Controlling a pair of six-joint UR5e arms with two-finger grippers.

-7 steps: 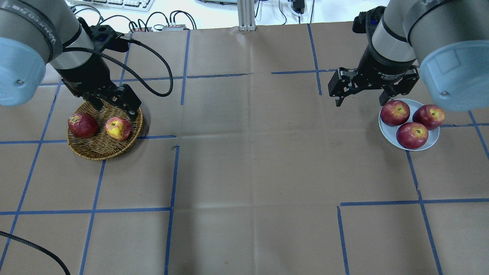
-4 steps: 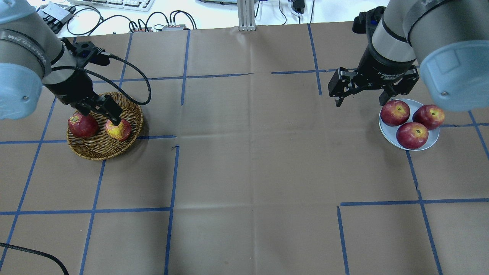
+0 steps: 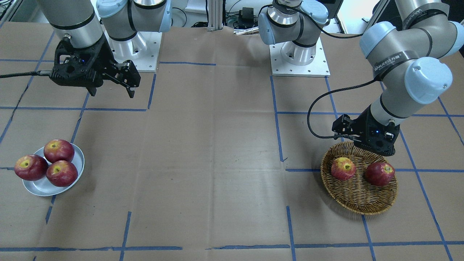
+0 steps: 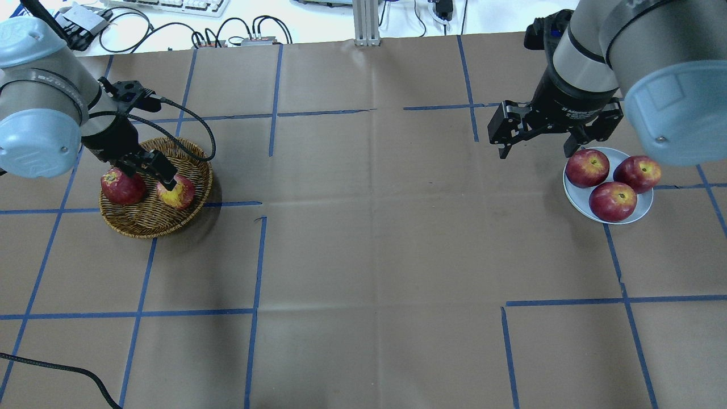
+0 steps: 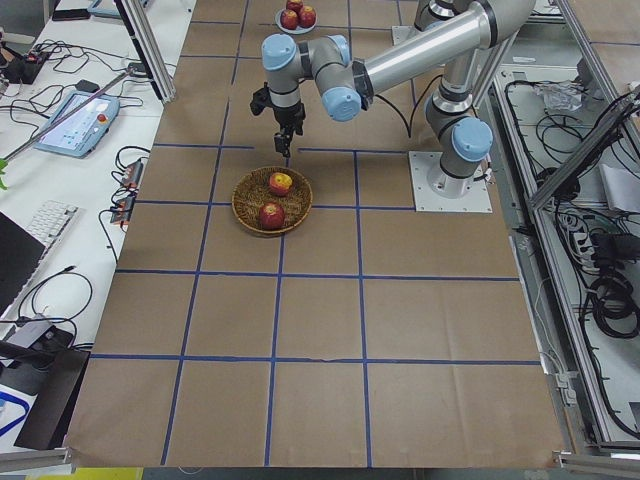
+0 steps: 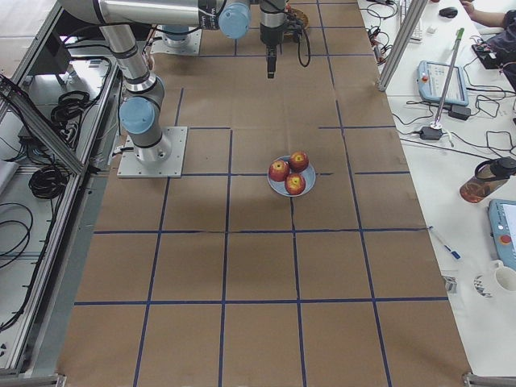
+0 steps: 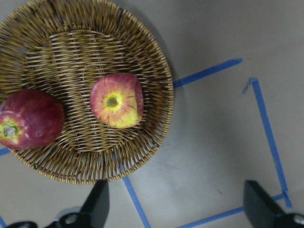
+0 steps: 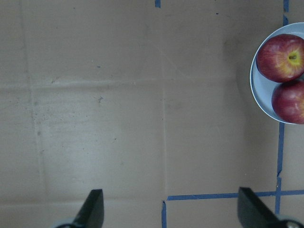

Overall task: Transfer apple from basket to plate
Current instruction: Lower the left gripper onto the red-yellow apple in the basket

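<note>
The apple [image 4: 178, 194], red with yellow patches, lies in the wicker basket [image 4: 142, 225] beside a darker red apple [image 4: 120, 187]. It also shows in the front view [image 3: 343, 168] and in the left wrist view [image 7: 117, 100]. My left gripper [image 4: 147, 177] is open and empty. It hangs over the basket's robot-side part, above the apples and touching neither. The white plate [image 4: 645, 211] holds three dark red apples. My right gripper [image 4: 535, 152] is open and empty, above the table beside the plate's inner edge.
Brown paper with blue tape lines covers the table. The left arm's black cable [image 4: 193, 122] loops above the basket. In the right wrist view the plate [image 8: 259, 95] sits at the right edge. Keyboards and cables lie beyond the table's far edge.
My left arm has come down lower over the basket, with its open gripper now between the two apples from above. The right arm and all the apples have not moved.
</note>
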